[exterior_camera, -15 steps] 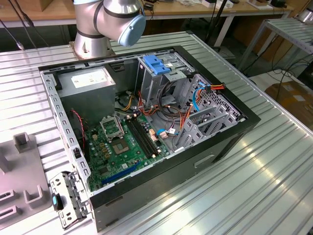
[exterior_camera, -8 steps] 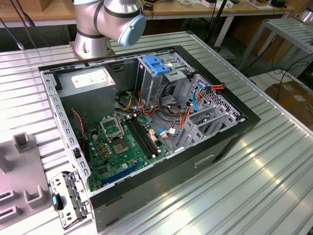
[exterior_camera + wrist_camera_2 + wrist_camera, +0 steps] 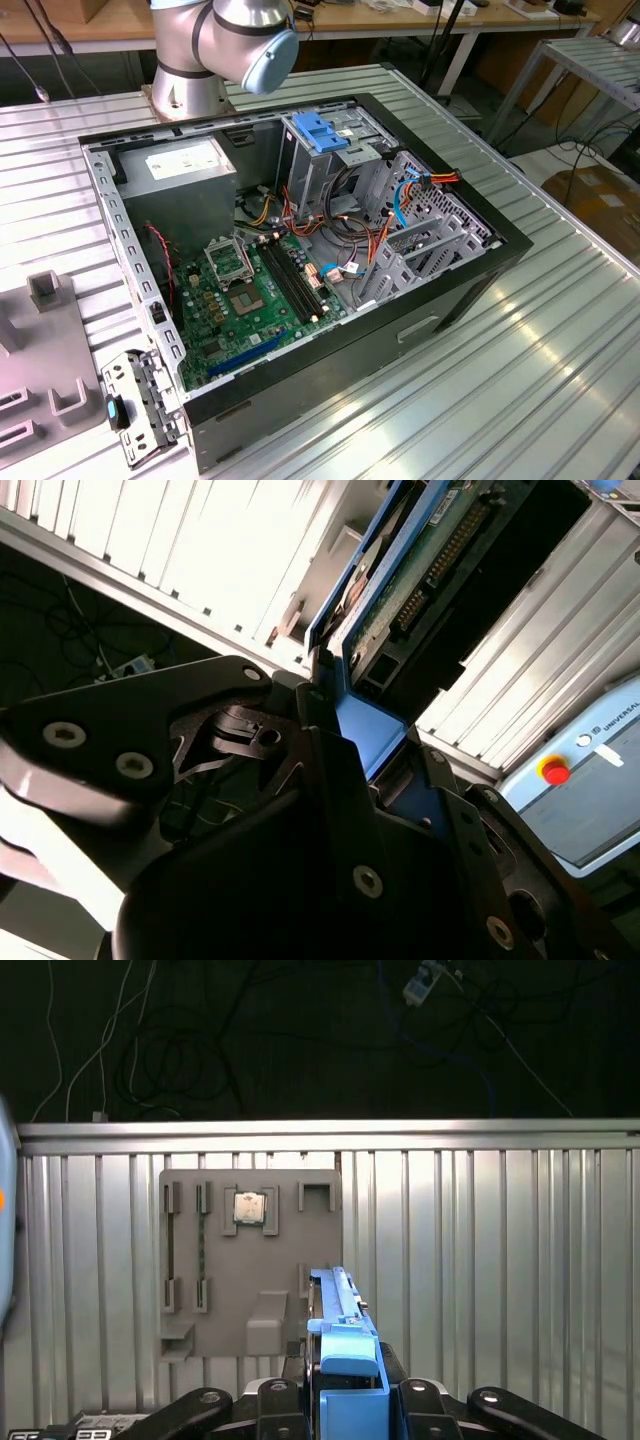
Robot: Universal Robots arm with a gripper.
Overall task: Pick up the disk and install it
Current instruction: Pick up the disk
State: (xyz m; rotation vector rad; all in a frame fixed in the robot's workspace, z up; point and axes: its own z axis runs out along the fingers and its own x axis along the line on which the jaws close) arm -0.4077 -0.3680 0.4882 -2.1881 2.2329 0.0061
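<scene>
Blue-railed disk in end effector

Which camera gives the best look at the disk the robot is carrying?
The second wrist view: the disk shows its green circuit board, connectors and blue rail, clamped in the gripper. The first wrist view sees it edge-on, mostly blue rail. The exterior view shows the open computer case.

In the second wrist view the disk runs off-frame — near end hidden by the end effector.
</scene>
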